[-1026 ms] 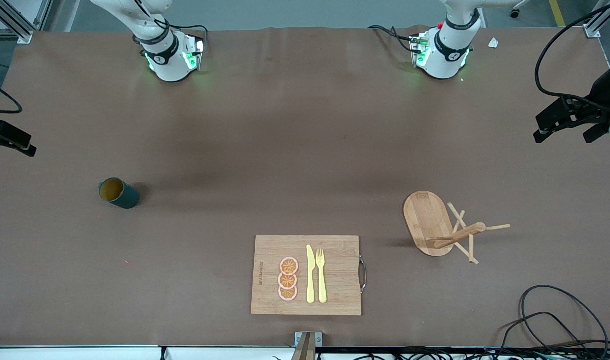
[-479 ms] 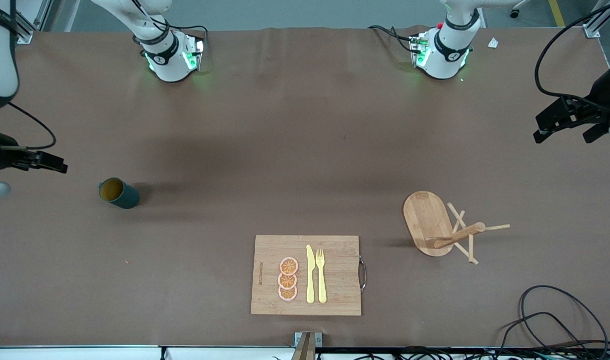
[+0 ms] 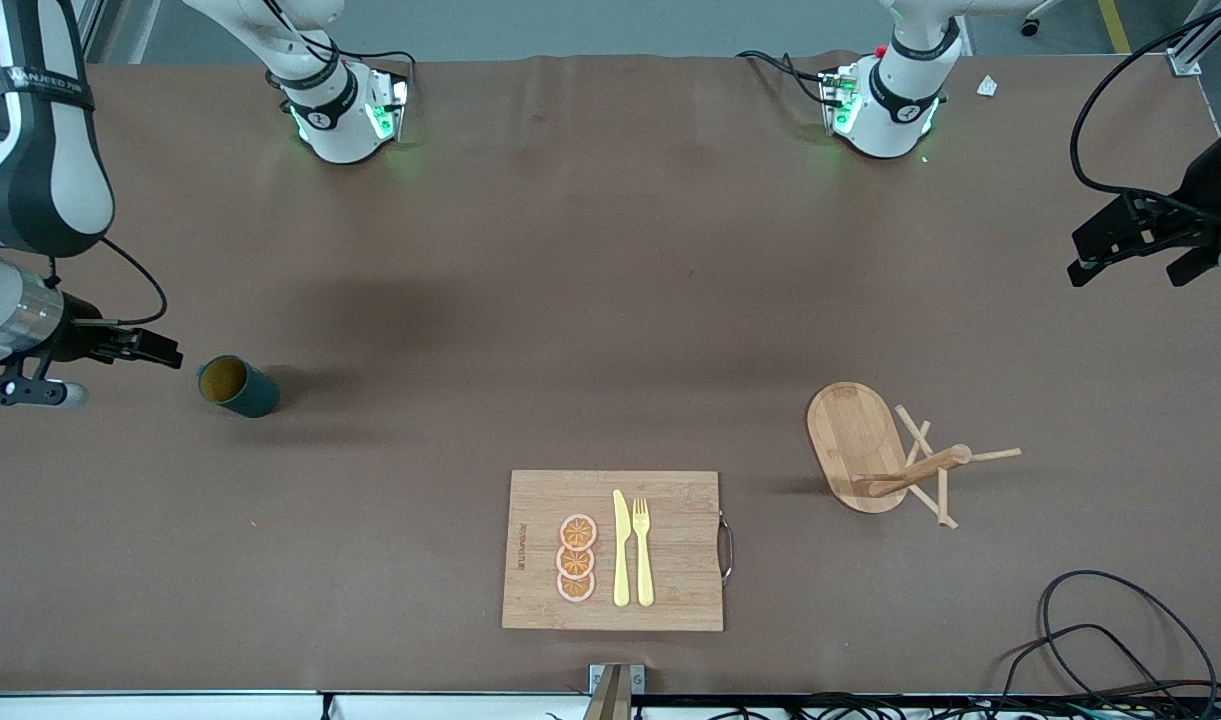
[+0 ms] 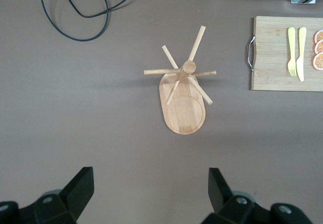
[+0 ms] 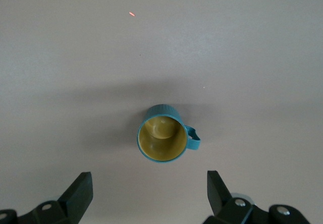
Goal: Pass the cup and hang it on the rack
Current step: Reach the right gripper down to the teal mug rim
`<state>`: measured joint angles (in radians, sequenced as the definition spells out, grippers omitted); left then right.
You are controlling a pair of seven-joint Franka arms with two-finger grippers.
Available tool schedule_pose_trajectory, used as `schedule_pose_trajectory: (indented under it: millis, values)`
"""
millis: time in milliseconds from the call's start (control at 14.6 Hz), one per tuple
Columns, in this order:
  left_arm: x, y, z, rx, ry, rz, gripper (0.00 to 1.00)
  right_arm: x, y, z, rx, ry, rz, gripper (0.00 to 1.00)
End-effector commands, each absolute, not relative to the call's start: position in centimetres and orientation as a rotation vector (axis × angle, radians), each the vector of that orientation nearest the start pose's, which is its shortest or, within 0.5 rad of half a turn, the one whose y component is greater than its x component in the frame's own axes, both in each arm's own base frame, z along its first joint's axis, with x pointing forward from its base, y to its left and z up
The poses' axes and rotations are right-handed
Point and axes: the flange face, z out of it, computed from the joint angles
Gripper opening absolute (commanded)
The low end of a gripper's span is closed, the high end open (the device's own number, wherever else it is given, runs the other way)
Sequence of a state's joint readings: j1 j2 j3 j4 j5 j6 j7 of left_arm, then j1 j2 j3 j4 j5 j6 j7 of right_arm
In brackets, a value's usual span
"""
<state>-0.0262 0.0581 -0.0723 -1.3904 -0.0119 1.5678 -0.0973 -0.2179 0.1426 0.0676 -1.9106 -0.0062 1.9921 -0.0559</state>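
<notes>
While upright on the table at mid-height of the front frame, toward the right arm's end: cup, untouched. Just beside it, in the air, right gripper, fingers wide apart, empty. In the lower half toward the left arm's end, rack, upright. Higher up at that frame edge, left gripper, spread wide, empty, waiting. Bottom centre: cutting board.

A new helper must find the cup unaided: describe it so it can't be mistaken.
Start at the wooden cutting board by the table's front edge, then look toward the right arm's end of the table. There the cup stands alone, upright on the brown table. It is the only dark teal thing, with a yellowish inside and a loop handle.
</notes>
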Motion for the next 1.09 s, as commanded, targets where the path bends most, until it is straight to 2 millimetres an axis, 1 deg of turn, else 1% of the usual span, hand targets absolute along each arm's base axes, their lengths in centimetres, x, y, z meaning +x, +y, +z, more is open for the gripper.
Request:
schedule_pose_trajectory:
  millis: [0, 274, 547, 616, 684, 753, 821, 958, 1026]
  values:
    - [56.5, -5.4, 68.3, -3.177, 0.015, -0.195, 1.0, 56.1, -8.2, 39.8, -3.097, 0.168, 0.082, 1.0]
    - [56.5, -5.4, 68.3, -3.177, 0.015, -0.195, 1.0, 55.2, -7.8, 37.0, -3.095, 0.193, 0.054, 1.0]
    - [56.5, -5.4, 68.3, -3.177, 0.012, -0.195, 1.0, 55.3, -7.6, 35.7, -3.092, 0.203, 0.001, 1.0]
    - [56.5, -5.4, 68.3, -3.177, 0.01, -0.195, 1.0, 55.5, -7.0, 35.6, -3.086, 0.238, -0.005, 1.0]
    - [56.5, -5.4, 68.3, -3.178, 0.008, -0.195, 1.0, 55.6, -5.7, 35.3, -3.084, 0.258, 0.002, 1.0]
    - [56.5, -5.4, 68.3, -3.178, 0.008, -0.195, 1.0, 55.5, -5.4, 34.7, -3.084, 0.261, 0.0, 1.0]
    - [56.5, -5.4, 68.3, -3.178, 0.003, -0.195, 1.0, 55.5, -5.2, 34.0, -3.085, 0.261, -0.03, 1.0]
    - [56.5, -5.4, 68.3, -3.178, 0.005, -0.195, 1.0, 55.1, -5.4, 31.7, -3.084, 0.275, -0.066, 1.0]
    - [56.5, -5.4, 68.3, -3.178, 0.005, -0.195, 1.0, 54.7, -5.5, 31.0, -3.084, 0.276, -0.076, 1.0]
